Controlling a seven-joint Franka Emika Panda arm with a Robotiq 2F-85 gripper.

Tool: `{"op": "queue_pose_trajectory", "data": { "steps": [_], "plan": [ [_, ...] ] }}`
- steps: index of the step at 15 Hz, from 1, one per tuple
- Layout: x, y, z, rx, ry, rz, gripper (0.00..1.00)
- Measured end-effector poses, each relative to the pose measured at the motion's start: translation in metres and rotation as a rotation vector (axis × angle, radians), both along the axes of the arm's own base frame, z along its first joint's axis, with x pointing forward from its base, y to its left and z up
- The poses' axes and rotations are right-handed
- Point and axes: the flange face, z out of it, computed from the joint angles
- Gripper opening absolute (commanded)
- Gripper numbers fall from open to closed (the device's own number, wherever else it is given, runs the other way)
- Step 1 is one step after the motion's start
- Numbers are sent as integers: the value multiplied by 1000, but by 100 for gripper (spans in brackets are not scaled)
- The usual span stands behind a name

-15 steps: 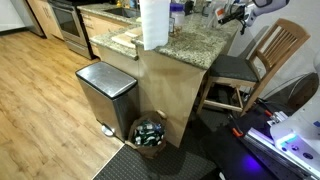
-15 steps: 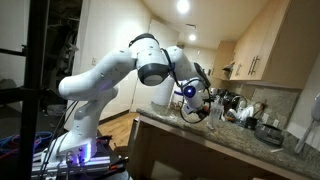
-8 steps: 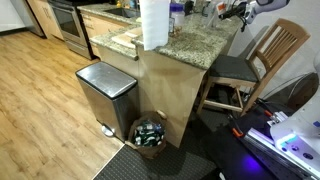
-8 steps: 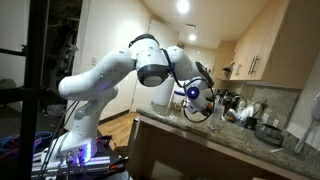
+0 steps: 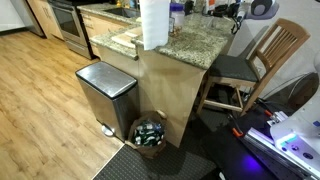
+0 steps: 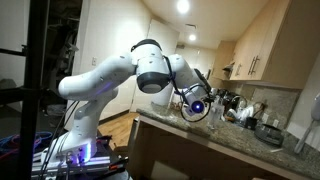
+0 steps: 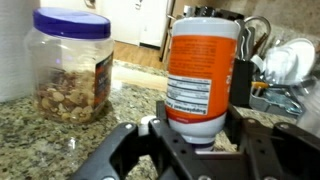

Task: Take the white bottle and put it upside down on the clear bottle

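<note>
The gripper (image 6: pixel 198 105) has risen higher over the granite counter (image 7: pixel 60 145) than half a second earlier. In the wrist view its jaws are closed on either side of the white bottle (image 7: pixel 200 75), which is orange-labelled and white-capped. It is held upside down dead ahead between them, long axis vertical. The clear bottle (image 7: pixel 70 65), blue-lidded and holding what look like nuts, stands apart toward that view's left edge. The white bottle looks to be already gripped and inverted.
</note>
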Motion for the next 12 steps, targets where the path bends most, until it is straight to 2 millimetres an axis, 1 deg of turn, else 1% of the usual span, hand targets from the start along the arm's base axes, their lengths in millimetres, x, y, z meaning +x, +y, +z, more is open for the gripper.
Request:
{"op": "queue_pose_trajectory", "data": {
  "steps": [2, 4, 7, 12],
  "plan": [
    [2, 1, -2, 31, -44, 110, 25],
    [-1, -1, -8, 81, -21, 201, 25],
    [-9, -10, -17, 147, 113, 271, 25],
    [-21, -21, -13, 231, 379, 299, 25]
  ]
}}
